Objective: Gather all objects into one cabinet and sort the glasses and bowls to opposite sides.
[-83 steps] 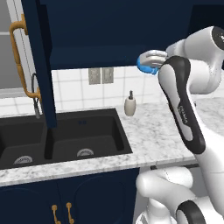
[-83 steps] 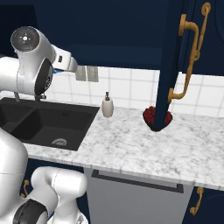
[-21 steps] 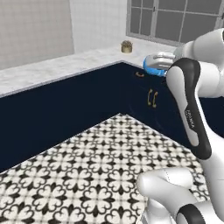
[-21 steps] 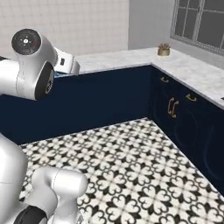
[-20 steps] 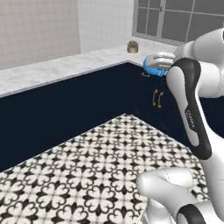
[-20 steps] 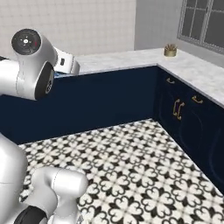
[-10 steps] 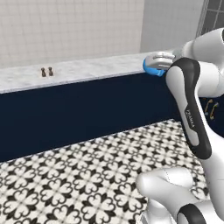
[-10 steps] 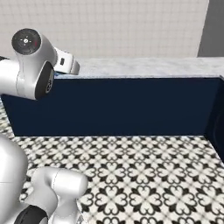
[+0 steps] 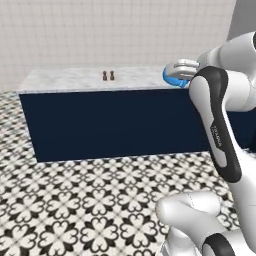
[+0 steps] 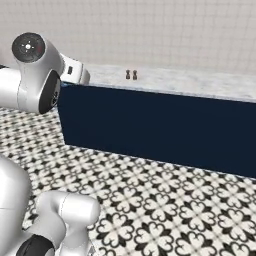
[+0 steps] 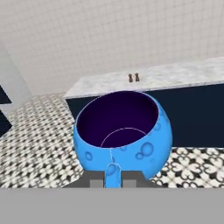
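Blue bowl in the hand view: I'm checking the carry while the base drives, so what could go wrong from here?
The blue bowl is held only by its handle in the gripper, so a sharp turn might tip or slip it. It rides high over the patterned floor, so a drop could send it rolling. It sits well clear of the navy counter.

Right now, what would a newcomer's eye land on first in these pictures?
The bright blue bowl, its dark inside facing the hand view, held high in the gripper. Beyond it runs a long navy counter with a pale marble top, two small brown shakers on it, above a black-and-white patterned floor.
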